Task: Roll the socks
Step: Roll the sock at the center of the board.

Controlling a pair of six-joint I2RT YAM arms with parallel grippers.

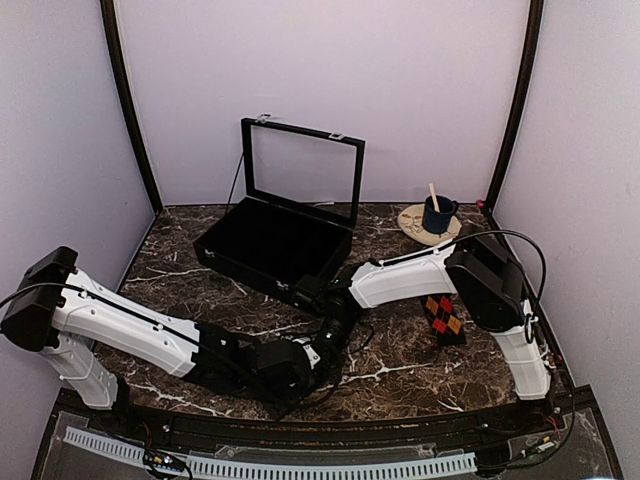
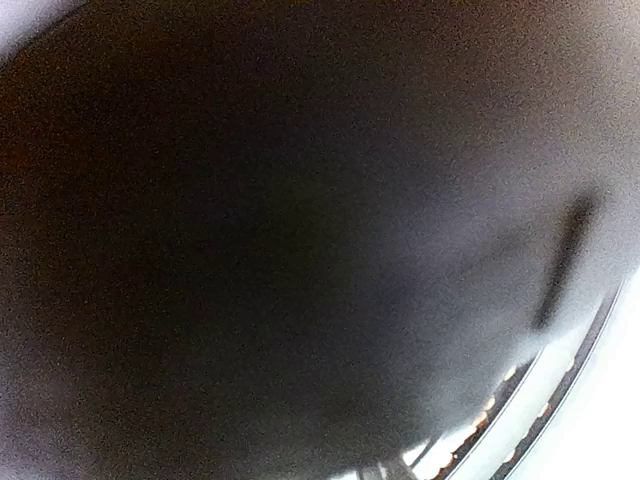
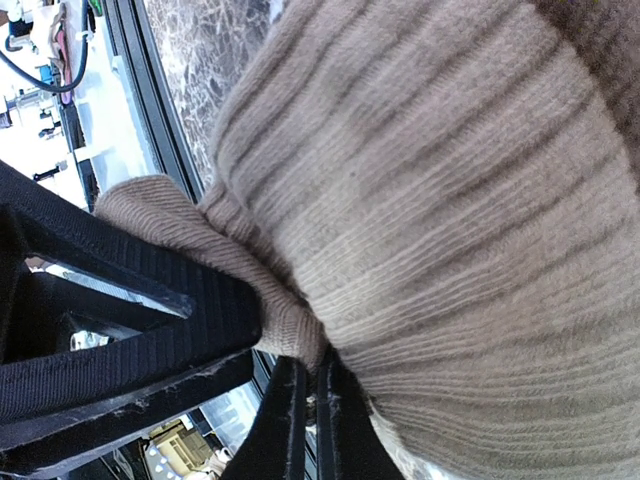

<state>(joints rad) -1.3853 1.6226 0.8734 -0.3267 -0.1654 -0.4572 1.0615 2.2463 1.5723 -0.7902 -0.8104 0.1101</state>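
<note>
Right claw [image 3: 275,335]: closed hard on a fold of the tan sock [image 3: 450,250]. The ribbed knit bunches where it is pinched, and the rest swells out round past the fingers.
Reason for that grip: probably to pin one end of the fabric so the rest can be wound or tucked around it. A thin pinch like this suits soft knit, which would slide out of a looser hold.
Left claw [image 1: 322,345]: right beside the right claw, just in front of the near corner of the black box [image 1: 275,245]. Its own camera shows only dark blur, as if pressed close to something, so I cannot tell whether it is open, closed or holding anything.
Reason for the crowding: the two arms meet at one spot, which fits a two-handed job on a small limp thing.
Tan sock, place: between the two claws, in front of the black box. From above the arms hide it.
Argyle sock [image 1: 443,318]: well apart from the black box on the right arm's side, on the worktop [image 1: 400,370], with no claw on it.
Black box: lid propped open, inside dark.
Mug [image 1: 437,213]: on a coaster beyond the box's right-arm side, away from the work.
Progress: one sock in hand and the other apart, so the roll looks unfinished.
</note>
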